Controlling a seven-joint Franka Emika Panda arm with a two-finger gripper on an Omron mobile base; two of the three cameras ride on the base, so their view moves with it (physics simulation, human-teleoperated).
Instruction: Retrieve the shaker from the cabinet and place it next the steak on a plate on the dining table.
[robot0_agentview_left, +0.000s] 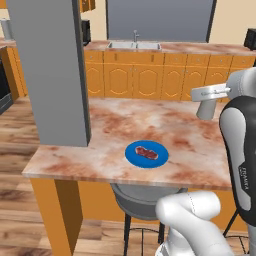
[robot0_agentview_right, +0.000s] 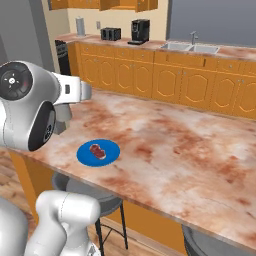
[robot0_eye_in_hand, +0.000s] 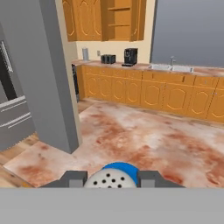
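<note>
- The pincer (robot0_eye_in_hand: 109, 179) is clamped on the shaker (robot0_eye_in_hand: 110, 180); in the hand view the two dark fingertips (robot0_eye_in_hand: 73, 178) sit tight against either side of its pale, perforated cap.
- In the left base view the shaker (robot0_agentview_left: 206, 107) hangs as a grey tapered cylinder under the hand, above the dining table (robot0_agentview_left: 110, 125) and clear of its marbled top.
- The blue plate (robot0_agentview_left: 146, 153) lies below the pincer and off to its left on the table; the steak (robot0_agentview_left: 147, 152) rests at the plate's middle; in the hand view a blue arc of the plate (robot0_eye_in_hand: 120, 166) peeks out just behind the shaker's cap.
- Far beyond the pincer, the orange wall cabinet (robot0_eye_in_hand: 118, 19) stands open, its shelves showing; a sink (robot0_eye_in_hand: 171, 67) sits on the far counter to its right.
</note>
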